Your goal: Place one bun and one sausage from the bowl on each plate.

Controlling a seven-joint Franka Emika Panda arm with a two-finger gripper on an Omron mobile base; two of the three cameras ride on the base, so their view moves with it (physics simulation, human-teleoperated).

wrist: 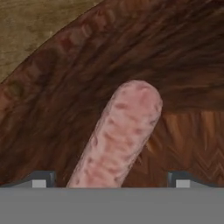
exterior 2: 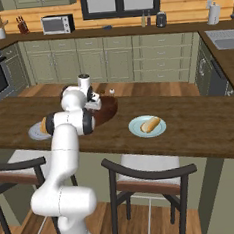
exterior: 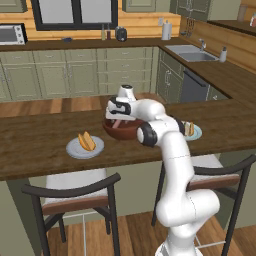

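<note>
The pincer (wrist: 110,183) is down inside the bowl (wrist: 65,87), jaws spread wide with the sausage (wrist: 120,135) between them. The sausage's long axis runs away from the tips, leaning right. Its near end is cut off, and whether the tips touch it cannot be told.

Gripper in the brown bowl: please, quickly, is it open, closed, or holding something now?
Gripper: open, its two tips apart on either side of a slim pinkish-brown sausage lying in the deep dark-brown wooden bowl; not closed on it.
</note>
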